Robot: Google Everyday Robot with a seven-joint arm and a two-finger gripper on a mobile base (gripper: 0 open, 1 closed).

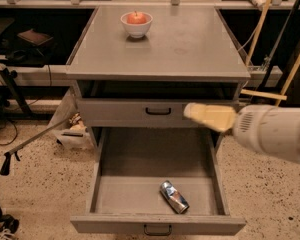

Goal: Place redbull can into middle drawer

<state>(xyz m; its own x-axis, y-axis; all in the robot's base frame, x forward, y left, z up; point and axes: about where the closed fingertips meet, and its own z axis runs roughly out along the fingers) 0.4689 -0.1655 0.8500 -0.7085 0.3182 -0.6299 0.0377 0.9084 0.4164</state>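
Note:
The redbull can (pixel 174 197) lies on its side on the floor of the open middle drawer (pixel 140 194), near the front right. The drawer is pulled far out, its dark bar handle (pixel 157 230) at the bottom edge of the view. My gripper (pixel 190 111) is up in front of the upper drawer front (pixel 120 112), well above the can and apart from it. It holds nothing. The white arm (pixel 275 131) reaches in from the right.
A white bowl with a red apple (pixel 136 23) stands at the back of the cabinet top (pixel 190 49). A grabber stick (pixel 35 139) and a bag (pixel 72 131) lie on the floor to the left. Wooden poles (pixel 262 29) lean at the right.

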